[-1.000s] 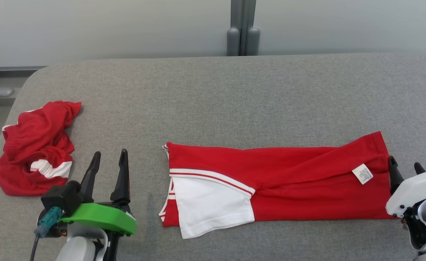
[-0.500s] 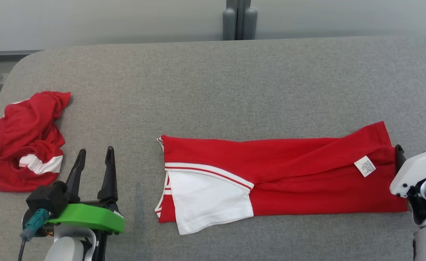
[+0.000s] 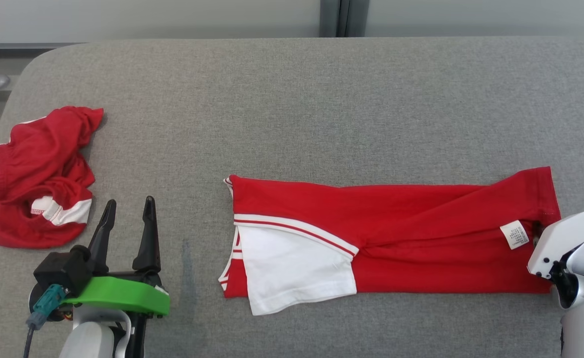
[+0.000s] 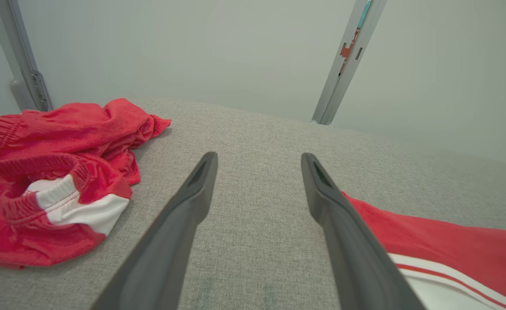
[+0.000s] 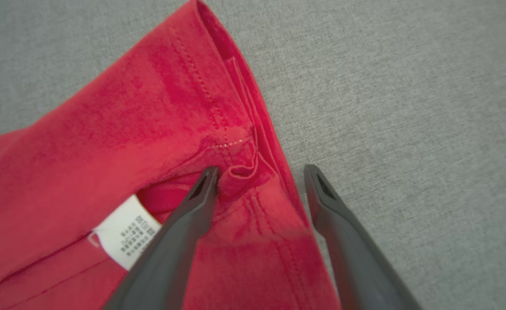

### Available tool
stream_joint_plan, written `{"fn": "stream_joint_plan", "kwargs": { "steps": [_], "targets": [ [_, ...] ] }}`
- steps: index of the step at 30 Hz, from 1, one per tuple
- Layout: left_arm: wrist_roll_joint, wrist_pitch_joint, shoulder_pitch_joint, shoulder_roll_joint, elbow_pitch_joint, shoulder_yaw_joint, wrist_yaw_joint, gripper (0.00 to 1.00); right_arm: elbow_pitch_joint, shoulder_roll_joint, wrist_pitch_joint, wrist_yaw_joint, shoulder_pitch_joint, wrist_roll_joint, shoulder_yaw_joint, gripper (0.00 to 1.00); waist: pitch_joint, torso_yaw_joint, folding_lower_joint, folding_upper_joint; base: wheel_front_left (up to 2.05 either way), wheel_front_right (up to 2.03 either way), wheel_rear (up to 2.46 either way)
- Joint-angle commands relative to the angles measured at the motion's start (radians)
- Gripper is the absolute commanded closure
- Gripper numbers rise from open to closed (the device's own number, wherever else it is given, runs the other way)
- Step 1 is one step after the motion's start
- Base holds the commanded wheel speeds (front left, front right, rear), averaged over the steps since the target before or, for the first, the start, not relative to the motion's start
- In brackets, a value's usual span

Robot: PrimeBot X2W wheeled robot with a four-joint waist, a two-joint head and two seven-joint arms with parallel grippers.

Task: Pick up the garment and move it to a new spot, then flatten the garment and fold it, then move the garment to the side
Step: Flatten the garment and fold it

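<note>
The garment (image 3: 421, 233) is red with a white sleeve panel (image 3: 292, 268). It lies folded into a long strip across the middle and right of the grey table (image 3: 292, 99). Seen from the right wrist, my right gripper (image 5: 261, 170) is open, its two fingers on either side of the garment's (image 5: 128, 129) right hem, near a white care label (image 5: 125, 232). From the head, its white wrist housing (image 3: 565, 243) covers those fingers. My left gripper (image 3: 129, 203) is open over bare table, left of the strip's collar end (image 4: 451, 245). Nothing is between its fingers (image 4: 201, 185).
A second red and white garment (image 3: 38, 174) lies crumpled near the table's rounded left edge, left of my left gripper (image 4: 258, 156). A grey wall with a vertical post (image 3: 341, 17) stands behind the table. Bare cloth surface stretches behind the folded strip.
The head camera has shifted, so the whole picture sits differently. My right gripper's fingers, earlier seen at the garment's right edge, are now hidden under the wrist housing. The left gripper has moved a little.
</note>
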Motion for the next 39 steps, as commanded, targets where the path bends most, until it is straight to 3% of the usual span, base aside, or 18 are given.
{"fn": "stream_joint_plan", "kwargs": {
  "steps": [1,11,12,14,16,17,25,33,39],
  "targets": [
    [0.006,0.0,-0.018,0.005,-0.003,0.008,-0.005,0.0,0.017,-0.009,0.007,-0.001,-0.01,0.001,-0.002,0.0,0.003,0.0,0.0,0.0,0.0,0.0,0.0],
    [0.015,0.0,-0.039,0.015,0.001,0.018,-0.011,0.0,0.121,-0.035,-0.012,-0.001,-0.035,0.046,0.042,0.0,0.005,0.002,0.0,0.0,0.0,0.0,0.0],
    [0.013,0.0,-0.043,0.015,0.002,0.019,-0.011,0.0,0.129,-0.037,-0.012,-0.001,-0.04,0.05,0.048,0.04,0.005,0.002,0.0,0.0,0.0,0.0,0.0],
    [0.014,0.0,-0.044,0.014,0.001,0.021,-0.012,0.0,0.143,-0.049,-0.017,-0.001,-0.047,0.059,0.056,0.56,0.005,0.002,0.0,0.0,0.0,0.0,0.0],
    [0.015,0.0,-0.042,0.013,0.001,0.021,-0.012,0.0,0.156,-0.057,-0.021,-0.001,-0.048,0.066,0.062,0.96,0.005,0.002,0.0,0.0,0.0,0.0,0.0],
    [0.015,0.0,-0.041,0.014,0.0,0.021,-0.013,0.0,0.161,-0.061,-0.024,-0.001,-0.049,0.068,0.063,1.0,0.004,0.002,0.0,0.0,0.0,0.0,0.0],
    [0.014,0.0,-0.019,0.016,0.006,0.017,-0.015,0.0,0.164,-0.085,-0.063,-0.003,-0.065,0.076,0.02,1.0,0.006,-0.001,0.0,0.0,0.0,0.0,0.0],
    [0.015,0.0,-0.012,0.011,0.008,0.011,-0.014,0.0,0.032,-0.156,-0.113,-0.002,-0.038,0.044,-0.136,1.0,-0.002,-0.001,0.0,0.0,0.0,0.0,0.0],
    [0.014,0.0,-0.009,0.005,0.015,0.007,-0.014,0.0,-0.139,-0.13,-0.069,-0.001,0.003,0.005,-0.162,1.0,-0.015,-0.005,0.0,0.0,0.0,0.0,0.0]
  ]
}}
